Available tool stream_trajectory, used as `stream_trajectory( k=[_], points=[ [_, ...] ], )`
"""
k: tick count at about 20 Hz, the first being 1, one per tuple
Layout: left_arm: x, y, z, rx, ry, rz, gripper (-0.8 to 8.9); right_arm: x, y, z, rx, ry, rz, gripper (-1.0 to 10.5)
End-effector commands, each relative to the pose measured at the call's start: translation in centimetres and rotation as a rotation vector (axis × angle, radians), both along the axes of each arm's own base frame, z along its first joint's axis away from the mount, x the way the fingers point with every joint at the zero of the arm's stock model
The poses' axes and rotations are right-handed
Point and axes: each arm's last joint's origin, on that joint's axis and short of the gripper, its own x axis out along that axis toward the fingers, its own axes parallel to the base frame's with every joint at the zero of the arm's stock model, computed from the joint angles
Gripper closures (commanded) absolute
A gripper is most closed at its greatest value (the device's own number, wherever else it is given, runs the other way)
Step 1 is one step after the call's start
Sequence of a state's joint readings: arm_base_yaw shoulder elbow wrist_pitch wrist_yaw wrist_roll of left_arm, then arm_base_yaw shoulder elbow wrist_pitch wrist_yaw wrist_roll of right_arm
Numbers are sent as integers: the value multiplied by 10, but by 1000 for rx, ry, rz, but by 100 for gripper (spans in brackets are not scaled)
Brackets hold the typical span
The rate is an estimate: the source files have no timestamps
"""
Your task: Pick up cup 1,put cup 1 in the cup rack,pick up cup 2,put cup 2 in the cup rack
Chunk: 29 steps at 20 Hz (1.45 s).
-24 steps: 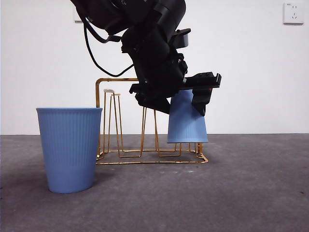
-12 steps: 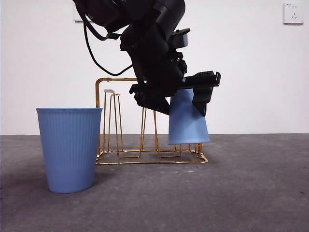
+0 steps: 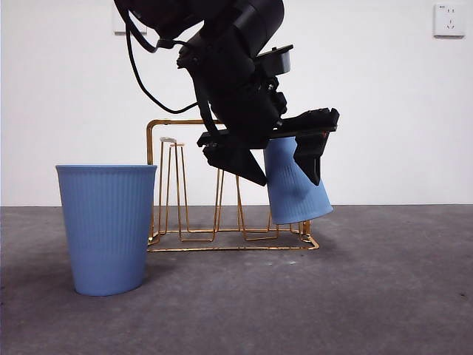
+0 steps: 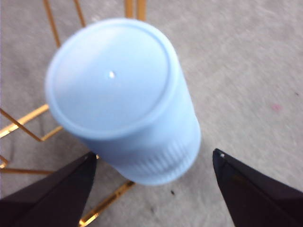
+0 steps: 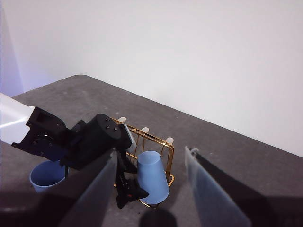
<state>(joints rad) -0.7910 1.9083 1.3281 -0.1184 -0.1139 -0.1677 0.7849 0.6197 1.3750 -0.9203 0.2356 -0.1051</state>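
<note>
One blue ribbed cup (image 3: 295, 188) sits upside down on a prong at the right end of the gold wire cup rack (image 3: 177, 122) and leans to the right. My left gripper (image 3: 287, 177) is open, with one jaw on each side of this cup. In the left wrist view the cup (image 4: 118, 94) shows its base between the spread jaws of the left gripper (image 4: 154, 155), with small gaps at both sides. A second blue cup (image 3: 107, 225) stands upright in front of the rack's left end. My right gripper (image 5: 151, 153) is open and empty, high above the table.
The rack's other thin prongs (image 3: 176, 185) stand bare between the two cups. The right wrist view shows the rack (image 5: 168, 156), the upright cup (image 5: 45, 174) and the left arm (image 5: 90, 139) on the dark table. A wall socket (image 3: 449, 20) is behind.
The upside-down cup has tipped, and its rim has swung to the right. The left gripper has tilted with it and stays around it. The upright cup has not moved.
</note>
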Motion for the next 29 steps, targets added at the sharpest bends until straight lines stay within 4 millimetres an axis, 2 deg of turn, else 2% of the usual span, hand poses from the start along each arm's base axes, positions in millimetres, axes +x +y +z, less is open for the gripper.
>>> stream_trajectory(
  k=[1, 13, 23, 29],
  points=[
    [-7, 3, -32, 34, 170, -5, 405, 1, 1, -1, -5, -6, 1, 695],
    [-22, 14, -9, 56, 269, -25, 405, 1, 1, -1, -8, -8, 2, 695],
    [-23, 16, 8, 25, 234, -26, 405, 1, 1, -1, -11, -6, 2, 695],
    [-9, 14, 39, -14, 170, -27, 404, 1, 1, -1, -15, -1, 2, 695]
  ],
)
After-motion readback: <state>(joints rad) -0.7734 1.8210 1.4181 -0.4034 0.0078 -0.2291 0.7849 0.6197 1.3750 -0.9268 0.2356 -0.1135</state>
